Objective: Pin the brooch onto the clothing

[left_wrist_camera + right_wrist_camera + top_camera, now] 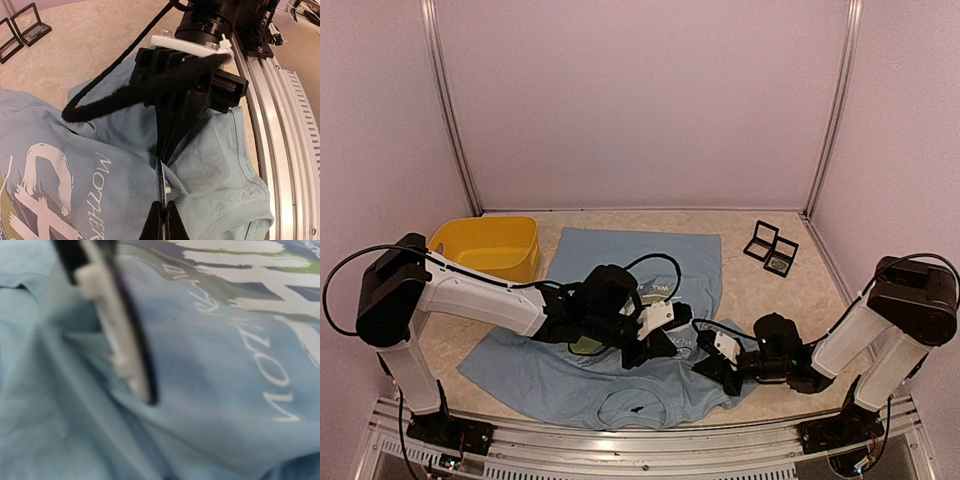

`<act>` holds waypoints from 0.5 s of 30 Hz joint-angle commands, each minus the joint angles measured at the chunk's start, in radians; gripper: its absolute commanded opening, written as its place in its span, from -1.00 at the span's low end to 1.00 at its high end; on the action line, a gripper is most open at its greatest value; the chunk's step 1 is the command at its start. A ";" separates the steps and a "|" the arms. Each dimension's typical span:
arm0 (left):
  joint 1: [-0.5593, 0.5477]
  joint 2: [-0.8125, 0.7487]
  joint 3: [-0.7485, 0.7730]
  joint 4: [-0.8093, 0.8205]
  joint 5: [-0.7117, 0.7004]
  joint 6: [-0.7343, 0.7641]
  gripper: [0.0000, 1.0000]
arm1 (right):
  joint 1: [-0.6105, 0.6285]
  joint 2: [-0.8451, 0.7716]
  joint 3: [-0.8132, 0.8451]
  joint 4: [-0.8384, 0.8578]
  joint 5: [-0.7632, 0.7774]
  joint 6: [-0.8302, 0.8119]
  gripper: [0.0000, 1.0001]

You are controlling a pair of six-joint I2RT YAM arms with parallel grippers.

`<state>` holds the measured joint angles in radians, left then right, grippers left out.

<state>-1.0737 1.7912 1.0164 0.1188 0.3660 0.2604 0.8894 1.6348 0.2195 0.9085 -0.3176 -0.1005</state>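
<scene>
The light blue T-shirt (650,255) lies spread on the table, with its white lettering partly under the arms. My left gripper (164,206) is shut on the brooch (161,182), a thin disc seen edge-on with a white pin back pressed against a raised fold of the shirt (100,150). My right gripper (167,142) faces it from the far side, its fingers closed on that fold. In the top view the two grippers, left (682,333) and right (705,352), meet high on the shirt's chest. The right wrist view is blurred and shows the brooch (131,347) against the fabric (210,405).
A yellow bin (490,245) stands at the back left, just clear of the shirt's edge. Two small black display boxes (770,245) sit at the back right. The aluminium rail (620,440) runs along the near edge, close in front of the shirt's collar.
</scene>
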 commanded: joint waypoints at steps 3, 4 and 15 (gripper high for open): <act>0.011 -0.054 0.022 -0.023 0.047 0.005 -1.00 | -0.034 0.034 0.031 -0.107 0.075 0.031 -1.00; 0.011 -0.061 0.022 -0.030 0.050 0.005 -1.00 | -0.038 0.040 0.036 -0.116 0.082 0.035 -1.00; 0.010 -0.079 0.007 -0.025 0.056 -0.006 -1.00 | -0.058 0.030 0.069 -0.172 0.046 0.016 -1.00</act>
<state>-1.0622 1.7519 1.0164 0.0685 0.3847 0.2592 0.8474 1.6619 0.2775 0.8337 -0.2794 -0.0765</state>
